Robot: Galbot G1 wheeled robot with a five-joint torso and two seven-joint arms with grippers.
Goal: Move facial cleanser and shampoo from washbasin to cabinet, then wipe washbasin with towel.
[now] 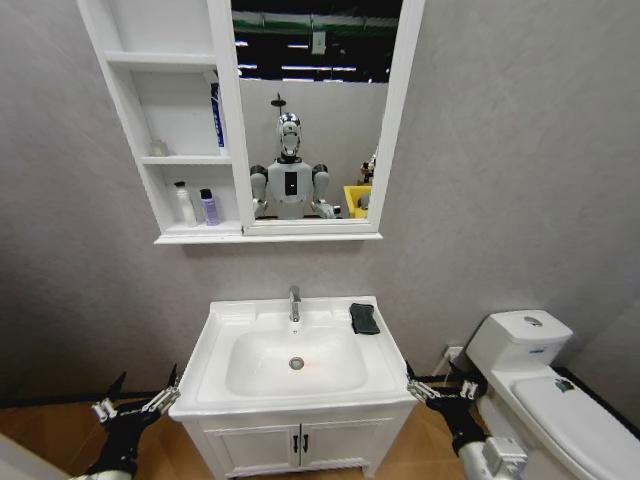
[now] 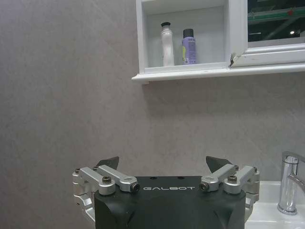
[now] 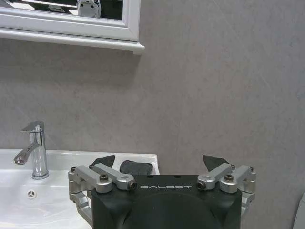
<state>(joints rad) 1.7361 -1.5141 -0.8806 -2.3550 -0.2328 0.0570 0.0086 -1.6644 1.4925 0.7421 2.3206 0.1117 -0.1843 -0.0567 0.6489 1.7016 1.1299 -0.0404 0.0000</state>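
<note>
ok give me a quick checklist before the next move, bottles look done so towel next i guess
1. Bottles off the washbasin: ok, a white bottle and a purple bottle stand in the lowest niche of the cabinet.
2. Towel in place: ok, lying on the basin's back right corner, beside the tap.
3. Left gripper free: ok, jaws open, empty, low at the basin's left.
4. Right gripper free: ok, jaws open, empty, low at the basin's right.
5. Bowl free of items: ok.
6. Which bottle is cleanser, which shampoo: cannot tell.
</note>
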